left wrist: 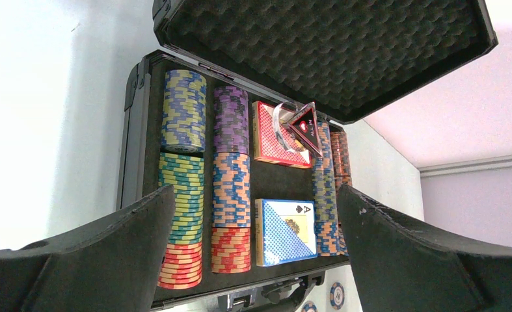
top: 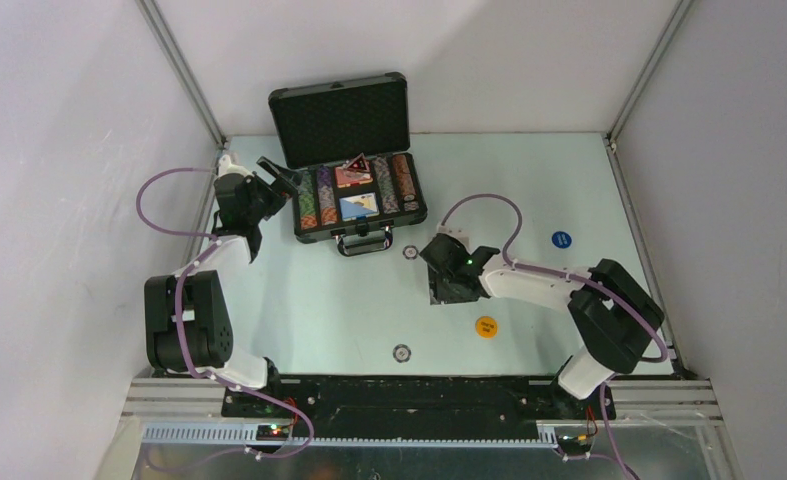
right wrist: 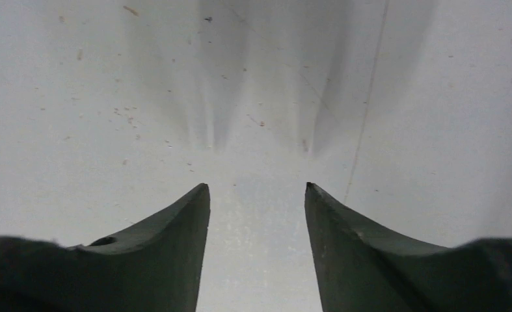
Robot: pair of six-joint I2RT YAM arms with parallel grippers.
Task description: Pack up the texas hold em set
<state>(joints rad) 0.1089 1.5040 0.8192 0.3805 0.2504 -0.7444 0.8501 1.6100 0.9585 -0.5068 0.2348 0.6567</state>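
Briefcase (top: 314,228) sits at the far side of the table (top: 309,320), a bit left of middle. Its long axis runs left to right, the handle (top: 362,242) faces the arms, and the lid stands up on the far edge showing bumpy black foam.

The left end is pretty tight: the left gripper (top: 281,178) is right beside it with its jaws spread wide and nothing in them, and the side wall is close behind. There's way more bare table on the right and near sides. The right gripper (top: 447,285) hangs low over that bare patch, jaws partly apart, nothing between them.

Inside are rows of striped chips (left wrist: 230,182), a red deck (left wrist: 269,146) and a blue deck (left wrist: 285,231), and a dark triangular marker (left wrist: 305,127) tilted on the red one. Loose on the table are a blue button (top: 561,240), an orange button (top: 486,326) and three small pale ones, two of them close together.
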